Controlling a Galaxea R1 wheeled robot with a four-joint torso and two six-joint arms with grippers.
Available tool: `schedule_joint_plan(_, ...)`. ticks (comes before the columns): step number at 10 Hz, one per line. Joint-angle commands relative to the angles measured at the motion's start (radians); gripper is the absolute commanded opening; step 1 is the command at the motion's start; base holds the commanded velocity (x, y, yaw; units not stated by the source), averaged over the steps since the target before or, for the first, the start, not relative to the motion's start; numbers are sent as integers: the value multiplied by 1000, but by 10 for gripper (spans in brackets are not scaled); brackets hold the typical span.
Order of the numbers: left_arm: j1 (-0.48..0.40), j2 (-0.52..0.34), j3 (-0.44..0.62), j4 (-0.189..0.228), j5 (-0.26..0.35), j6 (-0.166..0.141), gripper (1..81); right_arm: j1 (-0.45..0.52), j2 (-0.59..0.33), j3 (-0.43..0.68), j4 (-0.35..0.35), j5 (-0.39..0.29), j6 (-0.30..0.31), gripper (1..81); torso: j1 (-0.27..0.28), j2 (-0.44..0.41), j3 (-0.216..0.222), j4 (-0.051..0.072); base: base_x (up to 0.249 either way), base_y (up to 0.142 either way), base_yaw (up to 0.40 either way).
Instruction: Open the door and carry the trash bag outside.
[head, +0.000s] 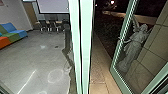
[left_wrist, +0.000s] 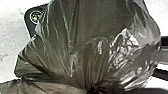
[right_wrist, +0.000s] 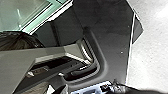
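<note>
Dark, shiny plastic makes up the trash bag (left_wrist: 82, 37), seen large in the left wrist view. Its folds draw together into a dark knot where my left gripper (left_wrist: 94, 90) is shut on it. Part of the bag (right_wrist: 18, 41) also shows in the right wrist view, beyond a grey arm part. In the head view a pale green door frame post (head: 86, 47) stands upright close in front. To its right a green-framed glass door (head: 118, 53) stands at an angle beside a paved strip. How my right gripper stands cannot be made out.
Left of the post lies an indoor grey floor (head: 42, 55), with a colourful sofa (head: 12, 33) and dark chairs (head: 51, 25) farther back. Beyond the post, a tan paved path (head: 100, 62) runs outside in the dark. A winged statue (head: 135, 45) stands at the right by a tiled wall (head: 158, 45).
</note>
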Motion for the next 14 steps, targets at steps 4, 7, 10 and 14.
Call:
schedule_joint_plan(4, -33, -8, 1, -6, 60, -2, 10, 14, 20, -22, -24, -46, -6, 811, 0, 0, 0, 0, 0, 0, 0)
schedule_joint_plan(7, -33, -8, 1, -6, 57, -2, 10, 14, 30, -38, -24, -46, -4, 811, 0, 0, 0, 0, 0, 0, 0)
schedule_joint_plan(10, -33, -8, 1, -6, 57, -1, 10, 15, 33, -38, -24, -48, -6, 811, 0, 0, 0, 0, 0, -21, 0)
schedule_joint_plan(14, -33, -3, 1, -6, 57, -1, 10, 14, 32, -39, -24, -46, -4, 811, 0, 0, 0, 0, 0, -102, 0)
